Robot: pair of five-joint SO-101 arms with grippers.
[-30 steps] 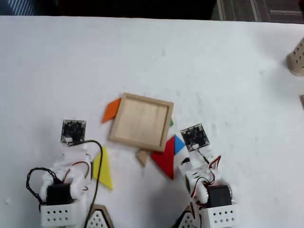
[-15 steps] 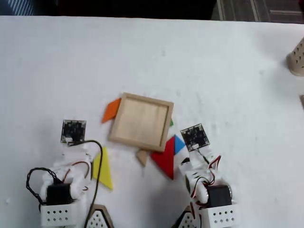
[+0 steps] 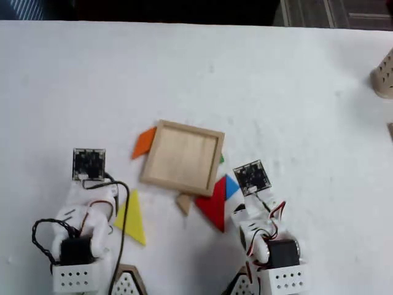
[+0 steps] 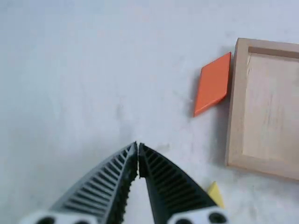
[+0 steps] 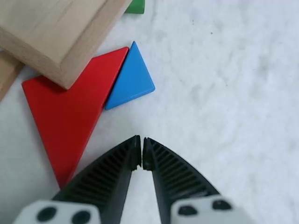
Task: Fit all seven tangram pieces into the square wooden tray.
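White bench [image 3: 276,92] carries the square wooden tray [image 3: 184,157] mid-bench, between the left tool [image 4: 138,148] and right tool [image 5: 141,142], both pinched closed, gripping nothing. Red triangle [image 3: 214,203] touches the tray's corner by the right arm. Yellow triangle [image 3: 132,216] lies beside the left arm, orange parallelogram [image 3: 144,142] just beside the tray's edge, blue triangle [image 3: 231,186] against the red.

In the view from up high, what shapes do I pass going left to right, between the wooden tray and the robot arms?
yellow triangle → tan piece → red triangle → blue triangle
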